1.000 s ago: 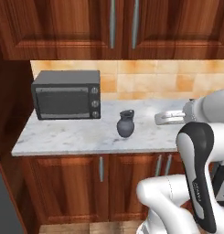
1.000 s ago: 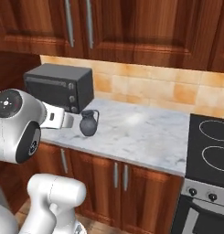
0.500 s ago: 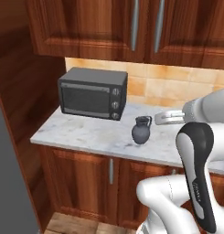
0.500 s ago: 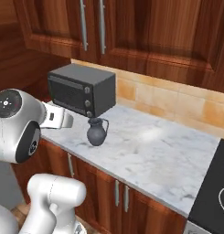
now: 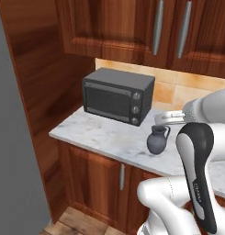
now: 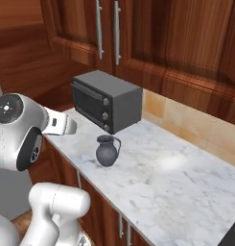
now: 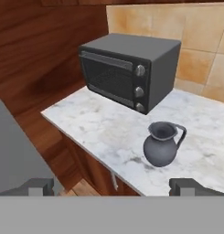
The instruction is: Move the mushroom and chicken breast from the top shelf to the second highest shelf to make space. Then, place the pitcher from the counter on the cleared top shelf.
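My claw (image 7: pixel 111 186) is hanging fully open and empty, off the counter's (image 7: pixel 104 132) front edge. The pitcher (image 7: pixel 162 145) is standing upright near that edge, just beside the dark toaster oven (image 7: pixel 129 71), open marble around it.

**Non-task items in view**

A dark grey toaster oven (image 5: pixel 118 96) with a glass door and three knobs down its right side is set against the tan tiled backsplash (image 6: pixel 186 120). Dark red-brown wall cabinets (image 5: pixel 146 32) with steel bar handles are mounted above.
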Robot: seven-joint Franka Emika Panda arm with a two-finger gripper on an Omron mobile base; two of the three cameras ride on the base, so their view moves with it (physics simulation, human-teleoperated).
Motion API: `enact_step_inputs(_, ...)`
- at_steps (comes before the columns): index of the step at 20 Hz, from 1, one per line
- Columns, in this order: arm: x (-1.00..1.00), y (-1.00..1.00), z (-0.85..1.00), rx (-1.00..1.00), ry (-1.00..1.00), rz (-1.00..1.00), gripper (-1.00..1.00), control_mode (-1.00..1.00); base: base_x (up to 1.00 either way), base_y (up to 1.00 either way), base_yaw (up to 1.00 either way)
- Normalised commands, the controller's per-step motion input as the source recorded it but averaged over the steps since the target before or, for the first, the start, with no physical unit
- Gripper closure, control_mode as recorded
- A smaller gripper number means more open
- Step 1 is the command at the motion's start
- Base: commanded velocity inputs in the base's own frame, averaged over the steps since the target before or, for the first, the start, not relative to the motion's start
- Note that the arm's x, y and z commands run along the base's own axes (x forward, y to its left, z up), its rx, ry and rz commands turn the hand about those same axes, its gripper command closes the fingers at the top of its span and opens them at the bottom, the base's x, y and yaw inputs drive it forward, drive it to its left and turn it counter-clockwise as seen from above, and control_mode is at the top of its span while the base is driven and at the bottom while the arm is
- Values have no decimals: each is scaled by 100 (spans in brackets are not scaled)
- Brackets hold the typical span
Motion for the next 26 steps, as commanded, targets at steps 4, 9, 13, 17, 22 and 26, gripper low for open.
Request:
enact_step_inputs(4,0,0,0,0,0,0,-100,100,12,-57,37)
enact_step_inputs(9,0,-1,0,0,0,0,-100,-100,0,-6,3)
enact_step_inputs(13,1,-3,-27,0,0,12,-100,-100,0,0,0)
enact_step_inputs(17,4,-26,-53,-4,0,24,-100,-100,0,0,0)
enact_step_inputs(22,0,-71,-46,0,-1,22,-100,-100,0,0,0)
enact_step_inputs(26,1,-84,-48,12,-18,19,-100,-100,0,0,0)
